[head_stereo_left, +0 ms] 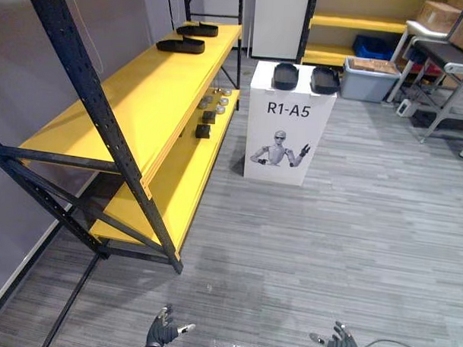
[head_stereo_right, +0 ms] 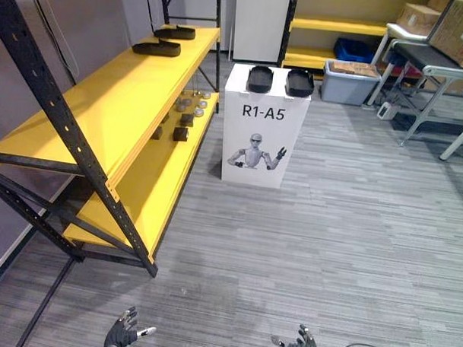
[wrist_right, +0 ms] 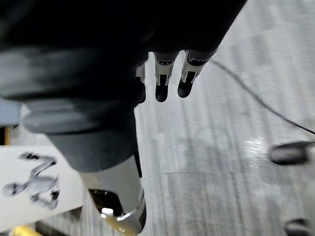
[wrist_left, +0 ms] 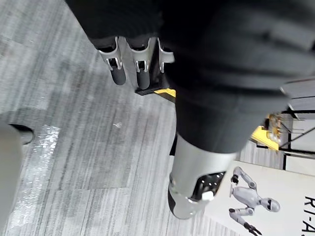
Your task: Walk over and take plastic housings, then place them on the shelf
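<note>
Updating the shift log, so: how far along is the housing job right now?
Two black housings already lie on the top board of the yellow shelf, at its far end. Nothing is in hand: the left hand and right hand hang open and empty above the floor. Left to do: two more housings sit on the white stand ahead, to be reached, picked up and shelved.
</note>
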Motion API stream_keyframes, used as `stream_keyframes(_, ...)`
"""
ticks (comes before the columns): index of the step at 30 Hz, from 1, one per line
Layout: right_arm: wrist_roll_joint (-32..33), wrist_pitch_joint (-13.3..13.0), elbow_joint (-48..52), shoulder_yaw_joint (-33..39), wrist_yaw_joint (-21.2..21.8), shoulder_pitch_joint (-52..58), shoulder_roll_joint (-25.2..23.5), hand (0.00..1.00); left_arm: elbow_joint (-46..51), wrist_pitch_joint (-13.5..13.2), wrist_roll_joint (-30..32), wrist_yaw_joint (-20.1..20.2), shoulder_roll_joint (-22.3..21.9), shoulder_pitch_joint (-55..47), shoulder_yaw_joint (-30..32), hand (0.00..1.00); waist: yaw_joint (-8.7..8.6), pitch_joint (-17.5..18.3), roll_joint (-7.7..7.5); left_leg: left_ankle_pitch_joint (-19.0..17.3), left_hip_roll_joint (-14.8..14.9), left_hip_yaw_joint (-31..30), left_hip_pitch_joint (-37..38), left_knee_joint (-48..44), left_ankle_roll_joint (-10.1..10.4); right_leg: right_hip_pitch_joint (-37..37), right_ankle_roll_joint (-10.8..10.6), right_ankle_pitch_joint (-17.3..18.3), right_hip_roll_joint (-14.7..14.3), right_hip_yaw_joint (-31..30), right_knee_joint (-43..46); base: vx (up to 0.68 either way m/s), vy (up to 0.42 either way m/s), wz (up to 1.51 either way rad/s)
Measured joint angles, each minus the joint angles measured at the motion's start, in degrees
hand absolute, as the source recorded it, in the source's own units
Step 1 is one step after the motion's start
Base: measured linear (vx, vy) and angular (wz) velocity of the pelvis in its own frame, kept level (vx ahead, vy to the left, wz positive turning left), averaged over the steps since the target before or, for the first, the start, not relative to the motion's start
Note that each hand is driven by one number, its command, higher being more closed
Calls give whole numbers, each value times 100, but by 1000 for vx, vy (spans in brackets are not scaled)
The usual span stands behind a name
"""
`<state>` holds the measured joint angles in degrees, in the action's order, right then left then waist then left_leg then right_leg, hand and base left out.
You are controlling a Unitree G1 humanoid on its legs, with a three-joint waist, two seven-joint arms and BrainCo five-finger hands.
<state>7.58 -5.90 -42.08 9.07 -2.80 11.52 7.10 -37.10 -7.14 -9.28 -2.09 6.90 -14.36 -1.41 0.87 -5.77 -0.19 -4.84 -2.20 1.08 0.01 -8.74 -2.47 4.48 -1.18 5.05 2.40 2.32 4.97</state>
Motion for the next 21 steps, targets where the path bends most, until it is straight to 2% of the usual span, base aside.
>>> stream_keyframes(13,-113,11,-37,3,107,3,-2,0,183,-2,-12,21,-101,-146,223,0,-5,-120,65,-42,41,229,354,116,53,151,-12,1,-13,-252,-6,-24,1,-14)
stream_keyframes(14,6,13,-184,231,52,-40,-14,0,150,11,-14,6,-172,-294,226,0,8,-127,84,-27,63,493,432,262,44,84,-113,-41,-35,-495,-76,-32,46,-58)
stream_keyframes(17,9,14,-262,226,23,-58,-9,0,39,12,-14,5,-171,-241,227,0,1,-124,83,-6,62,569,414,298,6,60,-84,-128,-34,-554,-192,50,38,-30)
stream_keyframes(19,9,16,-296,226,23,-84,-18,0,27,12,-16,3,-171,-214,240,0,15,-129,85,-62,75,656,407,259,10,44,-89,-134,-41,-654,-205,72,27,-20)
stream_keyframes(21,10,20,-410,223,-9,-349,-15,0,28,11,-73,-13,-178,-220,342,0,69,-134,110,-334,179,862,214,-98,8,-83,-94,-137,-120,-862,-161,78,36,-52)
